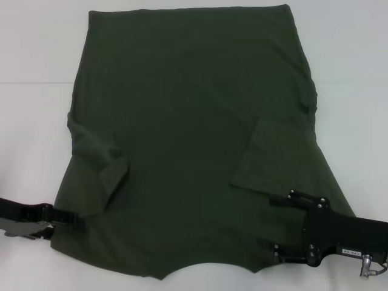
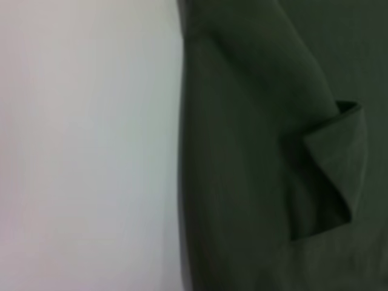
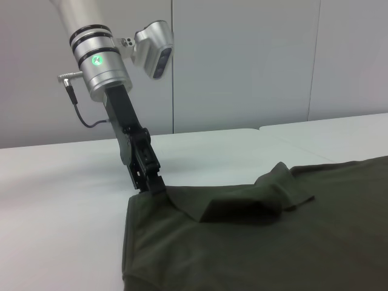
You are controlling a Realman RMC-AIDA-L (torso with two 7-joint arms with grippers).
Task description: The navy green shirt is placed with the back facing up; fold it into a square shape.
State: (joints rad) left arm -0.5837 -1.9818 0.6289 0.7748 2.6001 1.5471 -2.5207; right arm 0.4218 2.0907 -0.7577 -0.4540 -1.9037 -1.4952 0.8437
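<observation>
Nearest the worktop's [image 1: 36,54] front edge, the right gripper [image 1: 276,224] lies low over the navy green shirt [image 1: 194,121] at its near right shoulder; whether its jaws are spread or closed cannot be told. The left gripper [image 3: 151,185] is at the shirt's near left edge, its jaws pressed together, pinching the cloth there, the arm slanting down to it. The shirt lies spread back-up over the middle of the white worktop, collar toward the front edge, hem toward the far edge. Both short sleeves are folded inward onto the body, the left one creased into a small flap
</observation>
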